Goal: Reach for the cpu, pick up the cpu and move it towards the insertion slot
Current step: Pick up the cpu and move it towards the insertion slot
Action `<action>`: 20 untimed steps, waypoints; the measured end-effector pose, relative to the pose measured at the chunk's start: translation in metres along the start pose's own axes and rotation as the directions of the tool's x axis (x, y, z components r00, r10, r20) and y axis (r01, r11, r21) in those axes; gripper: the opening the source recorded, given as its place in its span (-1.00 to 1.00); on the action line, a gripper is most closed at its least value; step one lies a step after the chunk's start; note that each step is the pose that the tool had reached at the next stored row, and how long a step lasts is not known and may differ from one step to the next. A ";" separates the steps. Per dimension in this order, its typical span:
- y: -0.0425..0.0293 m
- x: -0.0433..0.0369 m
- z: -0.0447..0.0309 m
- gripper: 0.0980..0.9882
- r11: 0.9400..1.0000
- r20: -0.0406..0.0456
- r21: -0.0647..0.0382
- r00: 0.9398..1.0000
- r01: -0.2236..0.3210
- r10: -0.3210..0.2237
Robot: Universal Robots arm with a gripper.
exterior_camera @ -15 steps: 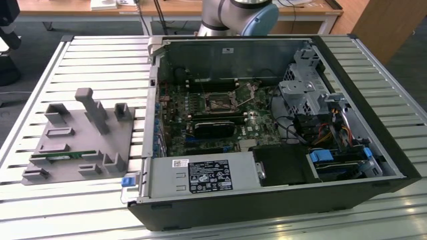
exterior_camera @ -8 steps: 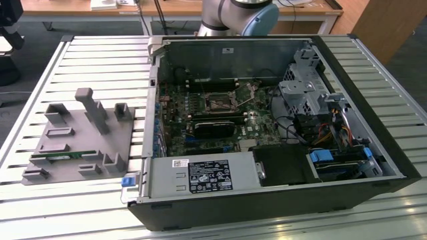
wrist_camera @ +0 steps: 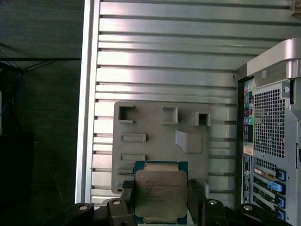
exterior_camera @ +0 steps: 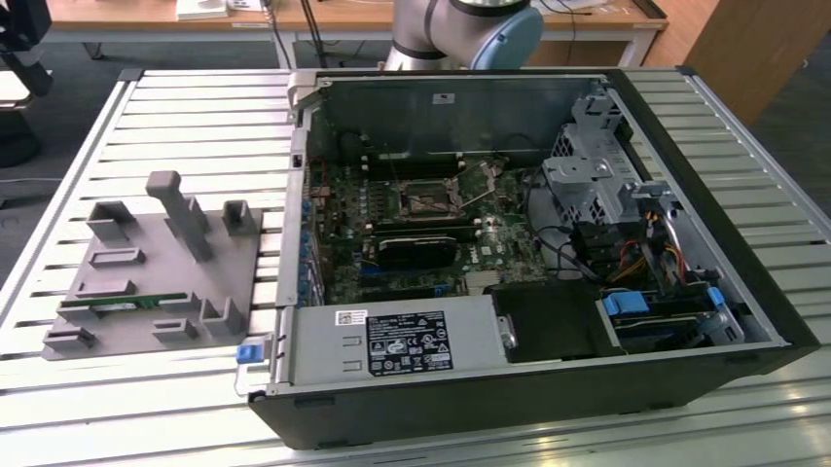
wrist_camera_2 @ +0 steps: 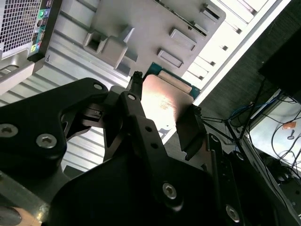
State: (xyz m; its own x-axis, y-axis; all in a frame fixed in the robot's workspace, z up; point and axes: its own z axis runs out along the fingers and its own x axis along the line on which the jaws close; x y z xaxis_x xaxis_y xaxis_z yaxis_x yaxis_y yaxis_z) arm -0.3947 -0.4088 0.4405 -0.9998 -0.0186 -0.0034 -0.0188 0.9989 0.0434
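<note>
Gripping the cpu (wrist_camera: 161, 194) by two opposite edges, the gripper (wrist_camera: 161, 184) has its black fingers (wrist_camera: 194, 193) closed against the chip. The chip's silvery top faces the first wrist view, and the grey fixture tray (wrist_camera: 160, 132) lies behind it. In the exterior view the open computer case (exterior_camera: 766, 321) contains the motherboard (exterior_camera: 493, 243), with the insertion slot (exterior_camera: 426, 199) near its centre, a labelled power supply (exterior_camera: 389, 342) and a drive cage (exterior_camera: 591, 180). The tray holds a green memory stick (exterior_camera: 124, 302). The chip's near edge shows between the fingers, and the arm (exterior_camera: 468, 29) is cut off at the frame edge.
</note>
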 end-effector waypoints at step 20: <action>0.0000 -0.0117 0.0005 -0.01 1.000 0.000 0.000 1.000 0.000 0.000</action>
State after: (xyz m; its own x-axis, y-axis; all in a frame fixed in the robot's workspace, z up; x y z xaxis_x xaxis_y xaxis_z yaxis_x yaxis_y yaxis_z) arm -0.3831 -0.4085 0.4401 -0.9998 -0.0186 -0.0036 -0.0187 0.9989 0.0436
